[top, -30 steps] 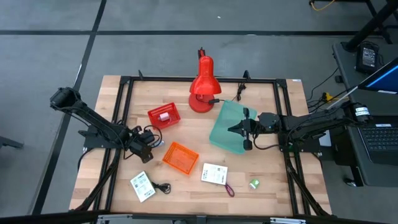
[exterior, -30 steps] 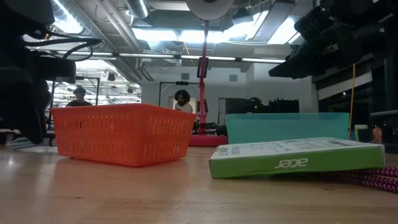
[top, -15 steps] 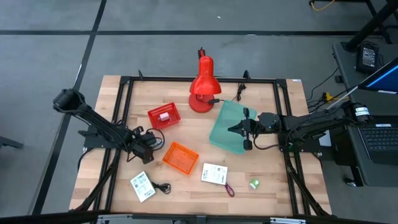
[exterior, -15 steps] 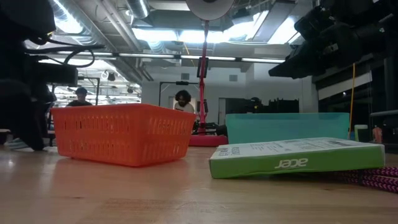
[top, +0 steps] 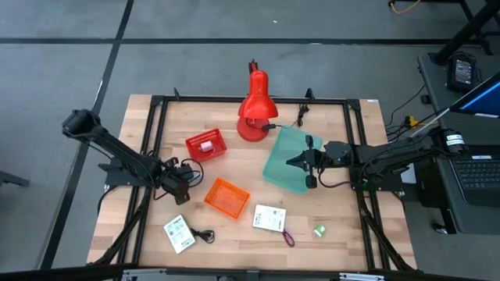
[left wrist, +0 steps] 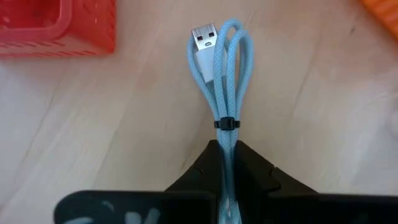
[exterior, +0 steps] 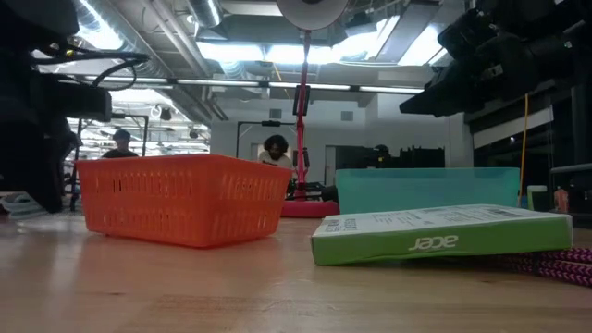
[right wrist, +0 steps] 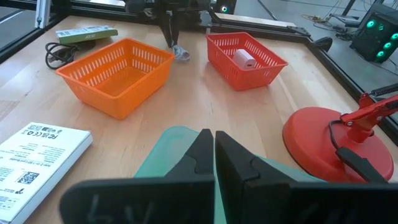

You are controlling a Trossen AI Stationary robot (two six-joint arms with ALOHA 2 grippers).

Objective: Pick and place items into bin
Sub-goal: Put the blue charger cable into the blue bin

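Left gripper [left wrist: 229,163] clamped on pale-blue braided USB cable bundle [left wrist: 225,74], just beside orange mesh basket [top: 227,197]. Cable judged light, floppy, non-fragile; grip near black tie suits. Right gripper [right wrist: 214,144], fingers together, empty, over teal tray [top: 286,160], well apart from basket.

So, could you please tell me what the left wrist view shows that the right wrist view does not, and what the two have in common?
Only the left wrist view shows the light blue USB cable as a tied bundle, its silver plug showing, clamped in the shut left tool.

Only the right wrist view shows the shut right tool, the whole orange basket, a white roll inside the red basket, the red lamp base and two printed boxes.

Both show the red basket, the wooden table and, in the right wrist view only distantly, the held cable.
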